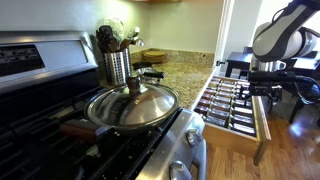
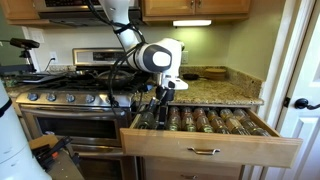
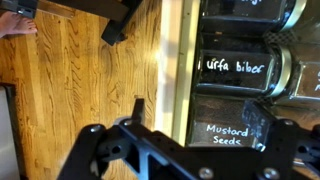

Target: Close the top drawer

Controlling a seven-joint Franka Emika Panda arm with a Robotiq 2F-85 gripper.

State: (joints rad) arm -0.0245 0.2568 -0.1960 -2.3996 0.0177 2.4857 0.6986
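Well, I am holding my gripper (image 3: 185,132) spread wide, top drawer (image 3: 172,60) right under it; pushing crooked is risking jamming.

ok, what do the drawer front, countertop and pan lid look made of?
Drawer front: light wood, apparently varnished; warm tone with a slight sheen.
Countertop: speckled stone, probably polished granite; mottled brown pattern.
Pan lid: shiny metal, likely stainless steel; it mirrors its surroundings.

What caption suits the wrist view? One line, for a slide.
Gripper with jaws open over the front board of a pulled-out drawer, spice jars inside, wood floor beyond.
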